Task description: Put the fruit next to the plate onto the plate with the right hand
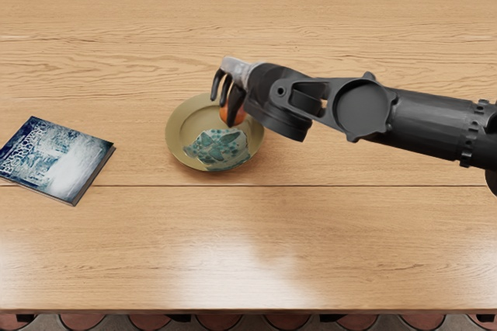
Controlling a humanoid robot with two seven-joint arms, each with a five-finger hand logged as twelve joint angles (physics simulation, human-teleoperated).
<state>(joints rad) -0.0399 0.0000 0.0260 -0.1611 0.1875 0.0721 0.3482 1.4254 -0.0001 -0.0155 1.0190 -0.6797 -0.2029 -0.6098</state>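
A gold plate (180,124) with a teal patterned item in it lies near the middle of the wooden table. My right hand (230,98) reaches in from the right and hovers over the plate's far right part. Its dark fingers curl down around an orange fruit (231,115), which shows only partly between them. The fruit sits over the plate's inside, close to its surface; whether it touches the plate I cannot tell. The left arm does not show.
A book (53,158) with a blue and white cover lies flat at the table's left side. The table's front edge (248,309) runs along the bottom, and a dark wall stands behind the far edge.
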